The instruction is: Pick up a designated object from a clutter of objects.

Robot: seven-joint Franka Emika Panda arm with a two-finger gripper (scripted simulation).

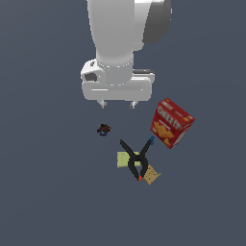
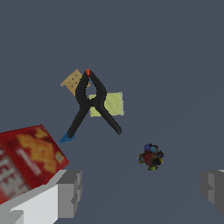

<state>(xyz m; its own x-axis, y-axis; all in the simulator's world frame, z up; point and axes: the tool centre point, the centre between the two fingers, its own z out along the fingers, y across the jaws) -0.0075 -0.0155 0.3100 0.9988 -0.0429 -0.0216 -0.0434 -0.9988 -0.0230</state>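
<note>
The designated object [image 1: 104,129] is a tiny dark lumpy clump with red, blue and orange specks; it lies on the dark floor, apart from the other items, and shows in the wrist view [image 2: 151,158] too. My gripper [image 1: 116,103] hangs above the floor, open and empty, its grey fingers [image 2: 70,192] spread wide; in the wrist view the clump lies ahead of the gap between them. In the exterior view the clump sits a little below the fingertips and toward that view's left.
A red Cheez-It cracker box [image 1: 171,123] stands tilted at the exterior view's right. The black spring clamp [image 1: 136,157] with orange and blue tips lies over a pale yellow-green square [image 1: 125,159], beside a small tan piece [image 1: 152,175].
</note>
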